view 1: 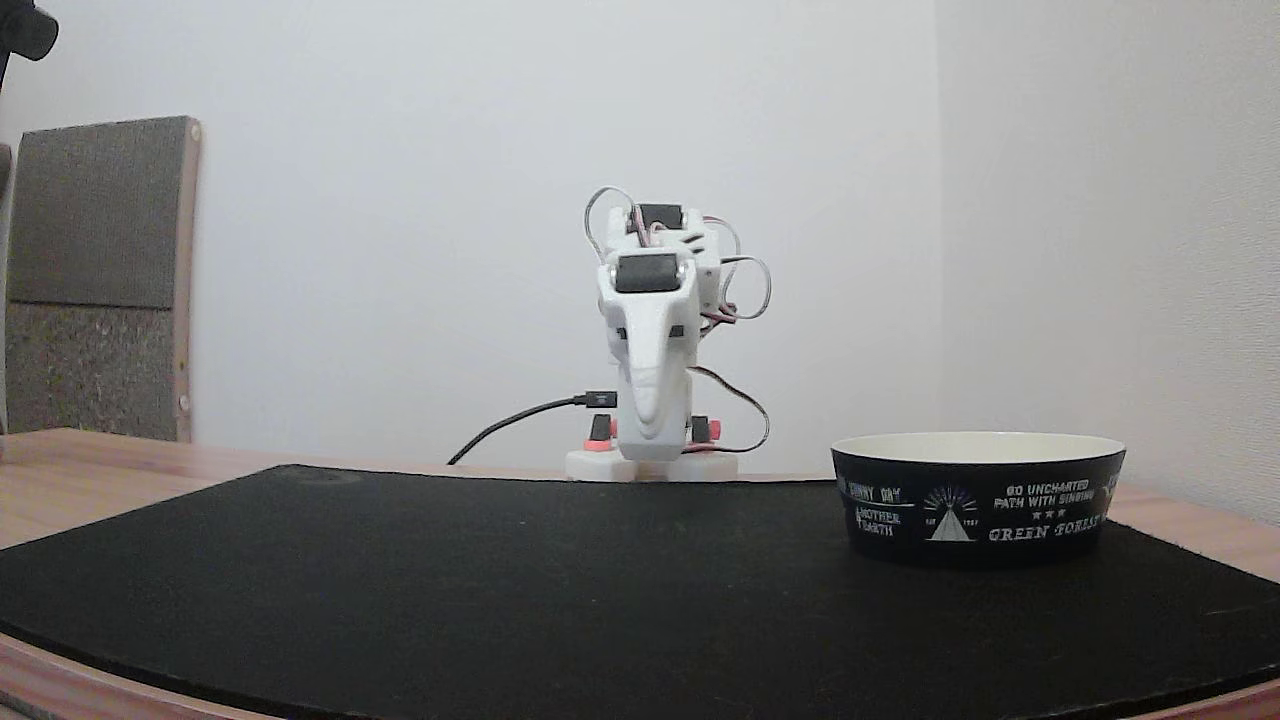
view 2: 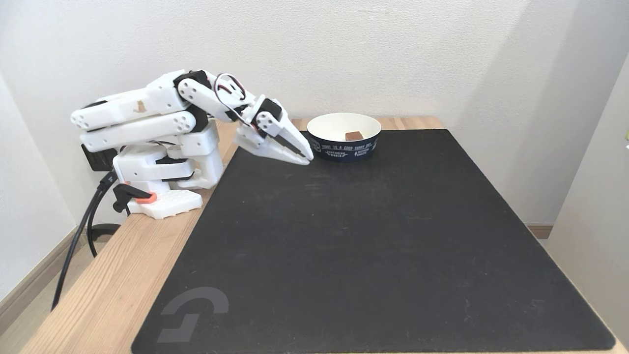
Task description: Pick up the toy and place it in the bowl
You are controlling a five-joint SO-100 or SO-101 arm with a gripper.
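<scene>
The toy [view 2: 354, 135] sits inside the bowl [view 2: 344, 147], on the cream floor toward the side nearest the back wall in the angled fixed view. It's a small reddish-brown block, lying flat. Judging by that, the placing looks done; nothing left on the mat [view 2: 373, 246] to fetch.

The claw [view 2: 304, 158] is pulled in w/ the arm folded back over its base, tips pointing forward and down over the mat, just beside the bowl's wall but apart from it. Jaws look closed or all but closed, tips meeting; nothing held btw them. That fold reads as a rest pose: arm tucked clear of the bowl so it can't knock it.

In the low fixed view the claw [view 1: 648, 425] points straight at the camera, hanging in front of the base, so the gap btw the fingers can't be read there. The bowl [view 1: 978, 500] stands at right on the mat [view 1: 500, 580], upright, rim level; its inside is hidden from that low angle, so the toy isn't checkable there.

The mat covers most of the table [view 2: 98, 295], prob. to give grip and contrast. A black cable [view 2: 78, 241] runs off the table edge by the base, out of the work area.

Count: 1 toy, 1 bowl, 1 arm w/ 1 claw, 1 mat, 1 table. A grey board [view 1: 95, 280] leans against the wall at left in the low view: 1.
</scene>
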